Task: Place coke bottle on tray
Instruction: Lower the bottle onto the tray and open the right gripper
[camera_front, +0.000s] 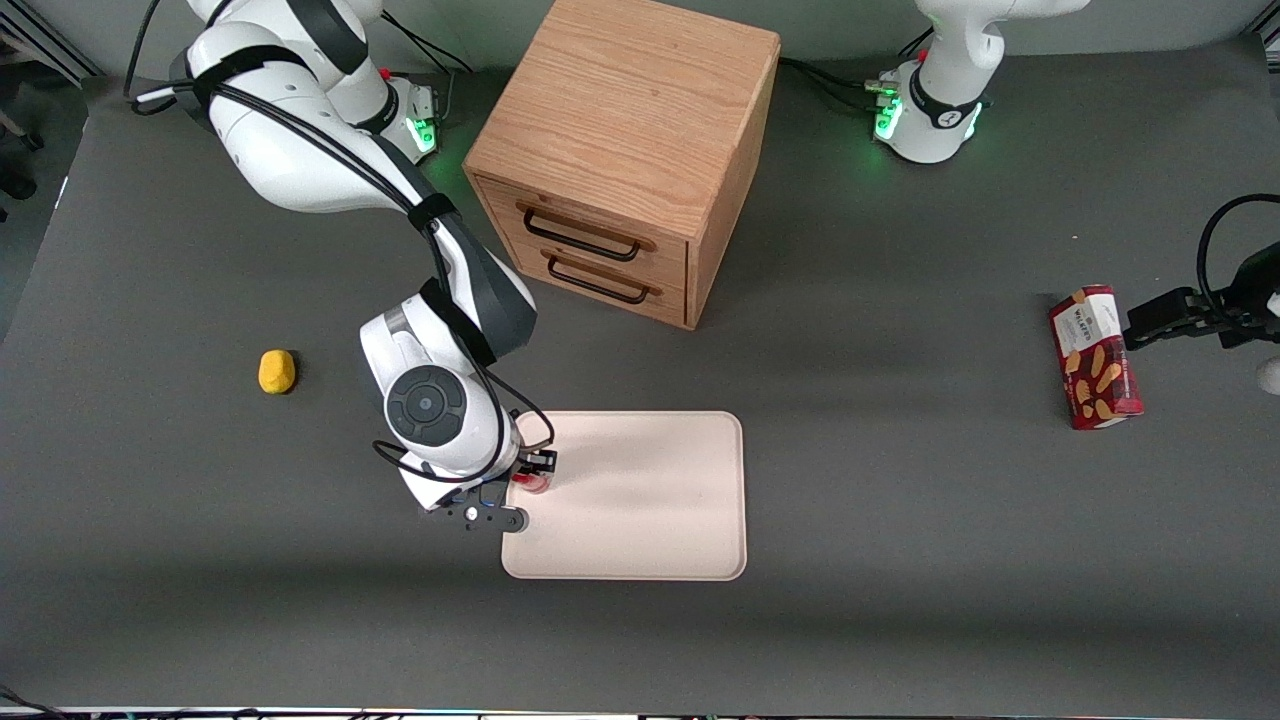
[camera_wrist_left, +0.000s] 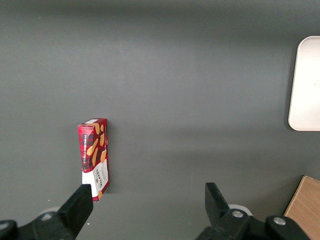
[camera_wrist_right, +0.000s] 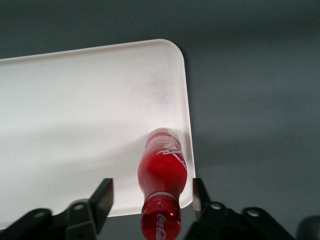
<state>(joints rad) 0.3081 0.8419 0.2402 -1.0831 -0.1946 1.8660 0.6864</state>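
Bottle and tray were seen together in the front view. The coke bottle (camera_front: 537, 483) was mostly hidden under the gripper (camera_front: 530, 478), just inside the edge of the tray (camera_front: 650, 500) at the working arm's end. A wooden drawer cabinet (camera_front: 625, 150) stood farther from the camera, and a yellow lump (camera_front: 277, 371) lay well apart on the table (camera_front: 900, 620).

Nothing of the bottle was shown in the left wrist view. Only a red biscuit box (camera_wrist_left: 94, 159) and corners of the tray (camera_wrist_left: 305, 85) and the cabinet were seen there.

More was shown in the right wrist view. The coke bottle (camera_wrist_right: 163, 185) was seen standing on the tray (camera_wrist_right: 90, 115), very near its rim and close to a rounded corner. The fingers (camera_wrist_right: 102, 197) were spread wide, one on each side, and the bottle was not touched by either. It looked as if the bottle had been set down already.

To finish well, the gripper should be lifted straight up, so the cap is not bumped. A sideways nudge should be avoided, because a slim bottle so near the rim could be tipped off the tray.
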